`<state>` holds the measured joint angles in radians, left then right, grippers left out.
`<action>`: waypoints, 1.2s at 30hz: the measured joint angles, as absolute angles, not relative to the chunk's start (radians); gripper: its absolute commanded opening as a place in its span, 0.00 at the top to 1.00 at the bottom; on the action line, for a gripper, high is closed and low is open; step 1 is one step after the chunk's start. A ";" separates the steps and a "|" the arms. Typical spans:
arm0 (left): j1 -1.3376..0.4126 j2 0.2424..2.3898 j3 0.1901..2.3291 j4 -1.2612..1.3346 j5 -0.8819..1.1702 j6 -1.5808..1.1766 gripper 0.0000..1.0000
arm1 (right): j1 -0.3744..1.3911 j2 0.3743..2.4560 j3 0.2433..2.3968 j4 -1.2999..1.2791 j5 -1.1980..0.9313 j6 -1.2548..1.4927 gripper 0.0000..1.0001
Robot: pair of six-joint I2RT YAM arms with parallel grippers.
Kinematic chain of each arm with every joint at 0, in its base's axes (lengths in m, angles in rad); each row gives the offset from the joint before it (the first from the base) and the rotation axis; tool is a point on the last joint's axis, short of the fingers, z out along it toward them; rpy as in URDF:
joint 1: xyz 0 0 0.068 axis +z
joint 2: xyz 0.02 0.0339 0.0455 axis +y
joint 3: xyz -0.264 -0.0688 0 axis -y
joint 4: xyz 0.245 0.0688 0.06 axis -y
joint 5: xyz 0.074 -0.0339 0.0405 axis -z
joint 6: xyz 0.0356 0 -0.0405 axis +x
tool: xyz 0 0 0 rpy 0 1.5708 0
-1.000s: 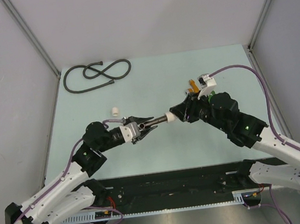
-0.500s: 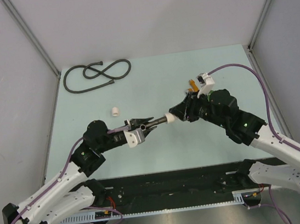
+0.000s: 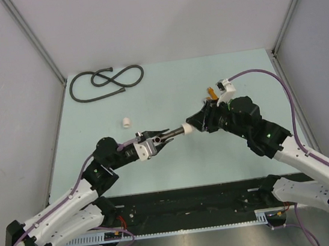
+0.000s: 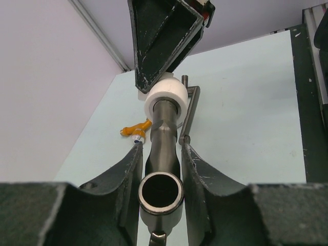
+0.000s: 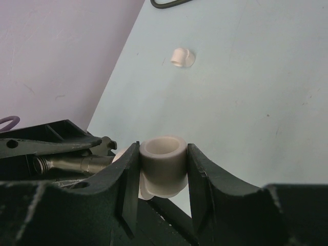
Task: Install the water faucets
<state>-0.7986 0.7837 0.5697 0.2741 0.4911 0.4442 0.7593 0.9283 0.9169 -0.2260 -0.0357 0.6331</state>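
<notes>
the left fingers [image 4: 128,177] are closed narrowly on the dark metal faucet [image 4: 163,133], clamping its body from both sides. the right fingers [image 5: 202,169] pinch a white fitting [image 5: 163,159] seated on the faucet's far end. both parts hang in the air above the middle of the surface [image 3: 166,86]. the risk, as i judge it, is misalignment: an off-axis push or twist could bind the joint, or let the smooth fitting slip and drop.
</notes>
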 measured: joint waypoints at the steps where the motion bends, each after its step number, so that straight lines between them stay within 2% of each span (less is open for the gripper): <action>1: -0.798 0.788 0.562 0.291 0.488 0.432 1.00 | 0.757 0.929 0.917 -0.227 -0.035 0.633 0.63; 4: -0.798 0.802 0.533 0.353 0.476 0.399 1.00 | 0.751 0.929 0.917 -0.229 -0.033 0.633 0.61; 8: -0.798 0.824 0.497 0.425 0.472 0.363 1.00 | 0.746 0.931 0.917 -0.241 -0.031 0.632 0.53; 12: -0.803 0.838 0.463 0.475 0.476 0.327 1.00 | 0.738 0.935 0.917 -0.239 -0.026 0.636 0.53; 13: -0.805 0.844 0.452 0.486 0.477 0.317 1.00 | 0.736 0.937 0.917 -0.237 -0.025 0.636 0.55; 14: -0.806 0.850 0.444 0.495 0.478 0.309 1.00 | 0.735 0.940 0.918 -0.236 -0.024 0.636 0.62; 16: -0.807 0.864 0.425 0.515 0.481 0.287 1.00 | 0.733 0.945 0.920 -0.233 -0.022 0.636 0.67; 22: -0.809 0.918 0.367 0.613 0.455 0.225 1.00 | 0.727 0.979 0.925 -0.225 -0.006 0.634 0.76; 26: -0.809 1.003 0.296 0.776 0.384 0.135 1.00 | 0.724 1.038 0.926 -0.224 0.022 0.625 0.77; 30: -0.772 1.140 0.228 0.923 0.316 -0.008 1.00 | 0.713 1.097 0.925 -0.214 0.046 0.606 0.66; 31: -0.754 1.173 0.216 0.944 0.300 -0.056 1.00 | 0.708 1.110 0.923 -0.213 0.053 0.594 0.59; 34: -0.704 1.216 0.192 0.973 0.254 -0.181 1.00 | 0.699 1.123 0.912 -0.218 0.077 0.566 0.49; 36: -0.678 1.211 0.190 0.968 0.226 -0.253 1.00 | 0.691 1.129 0.908 -0.242 0.106 0.533 0.46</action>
<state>-0.6781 1.2114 0.1902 0.9680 0.2260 -0.2531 0.6910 1.1294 0.9081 -0.2417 0.1062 0.5331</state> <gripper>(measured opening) 0.365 0.499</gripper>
